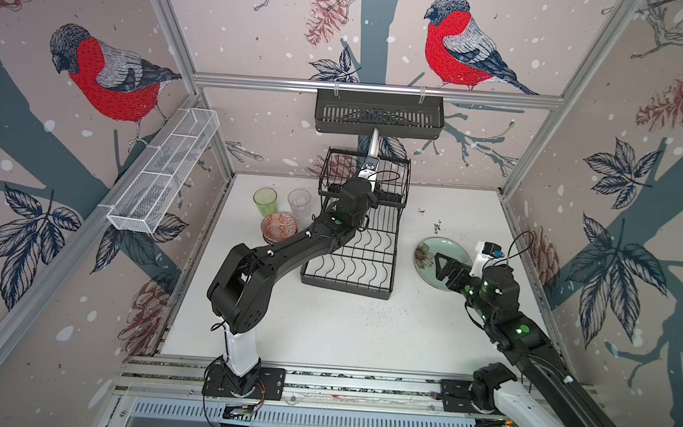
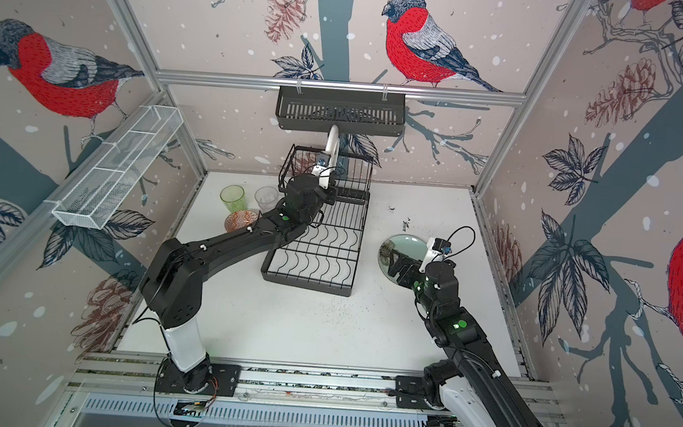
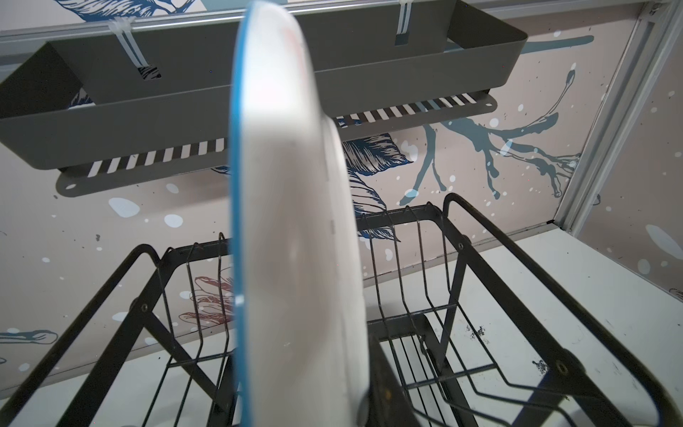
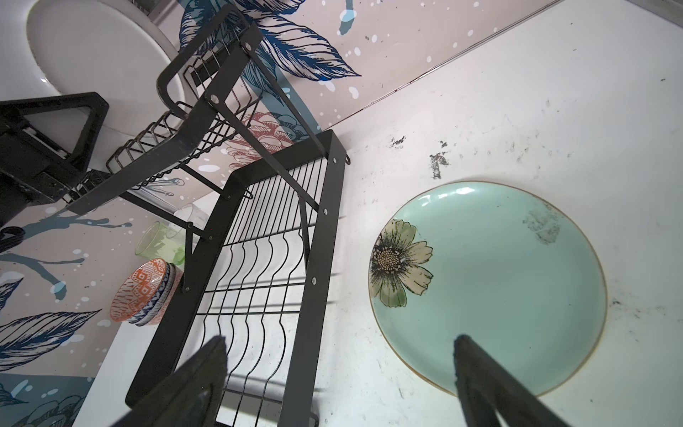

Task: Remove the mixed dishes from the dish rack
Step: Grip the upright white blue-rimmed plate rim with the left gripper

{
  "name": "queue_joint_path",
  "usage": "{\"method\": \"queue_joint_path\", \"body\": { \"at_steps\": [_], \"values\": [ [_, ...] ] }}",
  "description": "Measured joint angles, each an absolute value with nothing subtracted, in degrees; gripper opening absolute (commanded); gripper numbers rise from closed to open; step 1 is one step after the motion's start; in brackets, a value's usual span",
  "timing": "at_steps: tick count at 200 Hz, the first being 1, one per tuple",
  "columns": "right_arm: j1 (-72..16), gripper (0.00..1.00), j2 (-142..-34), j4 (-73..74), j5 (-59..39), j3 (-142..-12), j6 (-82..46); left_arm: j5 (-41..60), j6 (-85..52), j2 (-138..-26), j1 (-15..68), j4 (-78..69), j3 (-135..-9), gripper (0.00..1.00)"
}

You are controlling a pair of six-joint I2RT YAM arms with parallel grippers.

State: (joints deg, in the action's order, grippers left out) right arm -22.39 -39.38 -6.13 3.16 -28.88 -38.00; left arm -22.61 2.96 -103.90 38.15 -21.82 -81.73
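Observation:
The black wire dish rack (image 1: 346, 286) stands at mid-back of the table. My left gripper (image 3: 306, 399) reaches into its upper plate holder and is shut on an upright white plate (image 1: 373, 143) with a blue rim (image 3: 236, 185). One dark finger (image 3: 386, 393) presses the plate's face; the other is hidden behind it. A mint flower plate (image 4: 499, 281) lies flat on the table to the right of the rack. My right gripper (image 4: 340, 340) hangs open well above the table, one finger over that plate's edge. Stacked patterned bowls (image 1: 278, 227), a green tumbler (image 1: 265, 201) and a clear tumbler (image 1: 299, 203) stand left of the rack.
A black slotted sheet-metal basket (image 1: 379, 115) hangs on the back rail right above the raised plate. A long white mesh basket (image 1: 164, 171) is fixed along the left wall. The rack's lower wavy grid (image 2: 320, 254) holds nothing. Bare white table (image 1: 343, 327) lies in front.

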Motion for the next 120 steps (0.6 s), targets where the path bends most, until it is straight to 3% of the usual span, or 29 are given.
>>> {"method": "queue_joint_path", "body": {
  "at_steps": [80,120],
  "values": [
    [-21.8,0.96,-39.9,-6.0,3.1,-28.9,-38.8,-21.0,1.9,-103.9,37.9,-22.0,-81.7,0.2],
    [-21.6,0.96,-40.6,-5.9,3.1,-28.9,-38.8,-19.2,1.1,-103.9,37.9,-22.2,-81.7,0.11]
  ]
}}
